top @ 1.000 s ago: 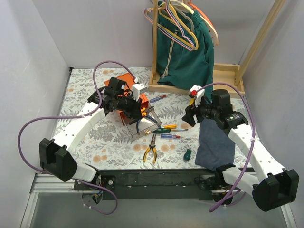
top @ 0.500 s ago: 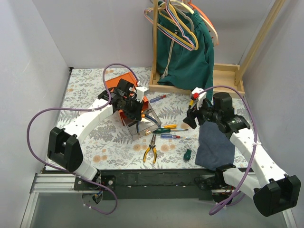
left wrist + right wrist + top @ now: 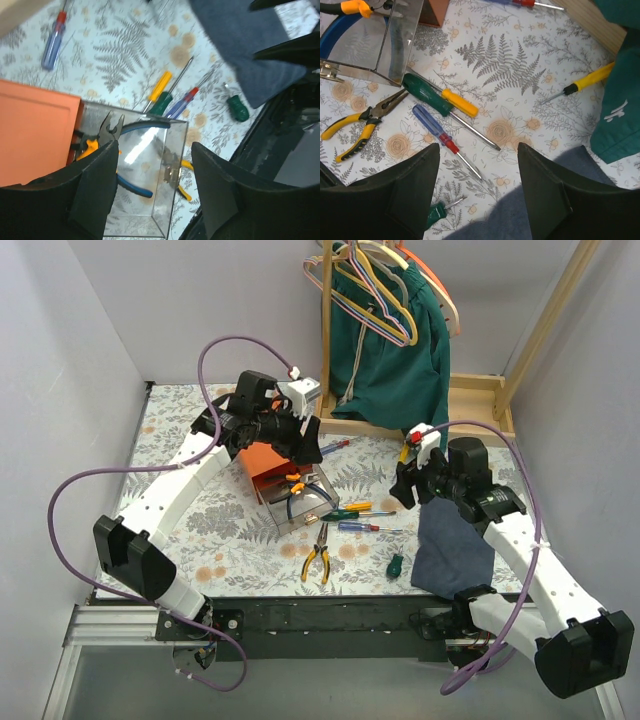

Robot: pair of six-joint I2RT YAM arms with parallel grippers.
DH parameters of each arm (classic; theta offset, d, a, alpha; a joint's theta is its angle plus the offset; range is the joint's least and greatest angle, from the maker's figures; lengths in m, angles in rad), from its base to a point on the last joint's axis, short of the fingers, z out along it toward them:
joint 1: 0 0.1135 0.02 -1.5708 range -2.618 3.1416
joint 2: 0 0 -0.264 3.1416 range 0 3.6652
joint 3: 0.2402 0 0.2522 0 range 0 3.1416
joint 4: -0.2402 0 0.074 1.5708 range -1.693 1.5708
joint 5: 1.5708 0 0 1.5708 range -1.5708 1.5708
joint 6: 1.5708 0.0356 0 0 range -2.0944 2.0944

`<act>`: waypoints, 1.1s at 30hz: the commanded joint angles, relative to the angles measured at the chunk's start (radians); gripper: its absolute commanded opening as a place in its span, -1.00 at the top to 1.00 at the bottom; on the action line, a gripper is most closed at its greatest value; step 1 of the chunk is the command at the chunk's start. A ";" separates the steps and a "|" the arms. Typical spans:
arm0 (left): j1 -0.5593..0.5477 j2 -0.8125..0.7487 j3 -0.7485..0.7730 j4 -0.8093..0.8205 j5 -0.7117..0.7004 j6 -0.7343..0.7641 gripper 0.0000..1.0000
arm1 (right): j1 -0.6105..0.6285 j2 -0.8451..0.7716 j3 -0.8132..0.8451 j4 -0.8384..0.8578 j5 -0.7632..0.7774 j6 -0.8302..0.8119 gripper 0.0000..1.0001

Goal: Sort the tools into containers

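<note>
The orange cabinet [image 3: 262, 458] has one clear drawer [image 3: 300, 505] pulled out toward the arms. Blue-handled pliers [image 3: 131, 187] and orange-black pliers [image 3: 91, 146] lie inside it. My left gripper [image 3: 305, 433] hovers above the cabinet, open and empty [image 3: 155, 167]. On the table lie yellow-black pliers [image 3: 318, 558], a green-and-yellow screwdriver pair [image 3: 440, 97], a blue-red screwdriver [image 3: 436, 127], a stubby green one [image 3: 436, 214], a yellow one [image 3: 590, 77] and a blue one [image 3: 335, 447]. My right gripper [image 3: 479, 150] hangs open over the screwdrivers, holding nothing.
A grey-blue cloth [image 3: 450, 540] lies by the right arm. A wooden rack [image 3: 470, 405] at the back carries coloured hangers [image 3: 375, 285] and a green garment [image 3: 390, 350]. White walls close in on both sides.
My left gripper has opened and lifted back from the drawer toward the cabinet's far side; the orange-black pliers now lie in the drawer. The right arm has barely moved.
</note>
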State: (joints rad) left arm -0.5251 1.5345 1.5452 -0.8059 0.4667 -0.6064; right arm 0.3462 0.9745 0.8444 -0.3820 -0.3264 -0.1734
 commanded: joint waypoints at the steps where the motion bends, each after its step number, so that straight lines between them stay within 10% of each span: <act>1: -0.004 -0.017 0.113 -0.009 0.083 0.034 -0.19 | 0.098 0.013 -0.039 0.031 0.046 0.091 -0.40; 10: 0.037 -0.048 0.128 0.128 -0.347 0.005 -0.34 | 0.482 0.073 -0.186 0.137 0.016 0.123 -0.36; 16: 0.082 -0.140 0.058 0.189 -0.638 -0.012 -0.50 | 0.585 0.216 -0.128 0.123 0.355 0.415 -0.47; 21: 0.217 -0.235 0.021 0.169 -0.605 -0.087 -0.52 | 0.675 0.318 -0.090 0.160 0.458 0.615 -0.61; 33: 0.338 -0.409 -0.116 0.132 -0.510 -0.118 -0.53 | 0.803 0.326 -0.096 0.149 0.411 0.512 -0.54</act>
State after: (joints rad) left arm -0.2310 1.1446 1.4406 -0.6556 -0.0826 -0.6933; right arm 1.1458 1.2964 0.7116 -0.2497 0.0509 0.3309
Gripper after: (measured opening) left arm 0.763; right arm 0.765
